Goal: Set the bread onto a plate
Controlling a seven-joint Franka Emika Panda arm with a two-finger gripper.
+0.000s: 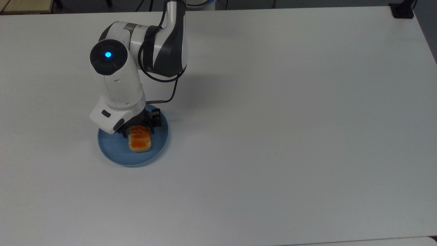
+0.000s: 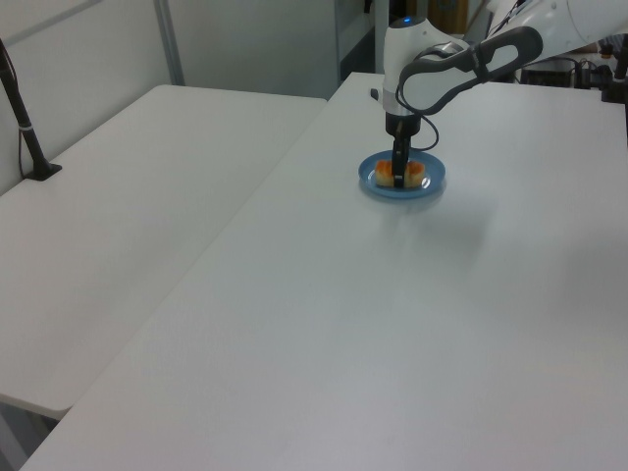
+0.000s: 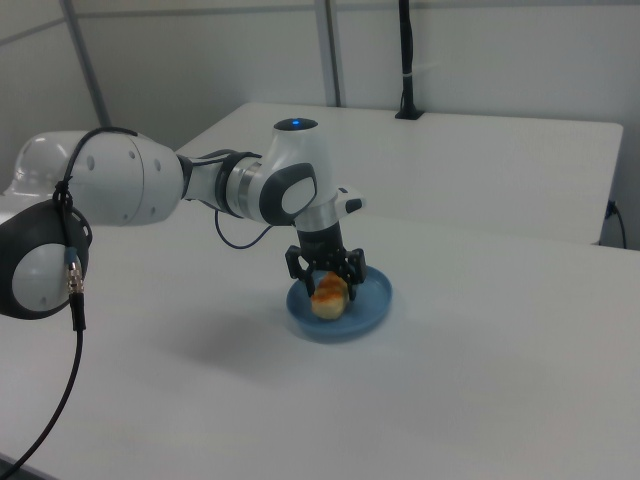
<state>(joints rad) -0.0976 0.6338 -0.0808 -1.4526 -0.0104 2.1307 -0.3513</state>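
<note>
The light-blue plate (image 1: 112,151) lies on the white table at the top view's left of centre. The bread (image 1: 140,142), with its orange-brown bumpy top, sits low inside the plate, its long side pointing toward the near rim. My gripper (image 1: 137,129) comes down from above and is opening around the bread's middle, one black finger on each side. In the left view the gripper (image 2: 398,177) stands in front of the bread (image 2: 414,173) over the plate (image 2: 433,186). The right view shows the gripper (image 3: 326,275) straddling the bread (image 3: 328,293) on the plate (image 3: 367,310).
A black clamp (image 1: 403,10) sits at the table's far right corner in the top view. A second white table (image 2: 128,196) adjoins on the left view's left, with a black post (image 2: 22,123) on it. The arm's cable (image 1: 170,92) hangs beside the wrist.
</note>
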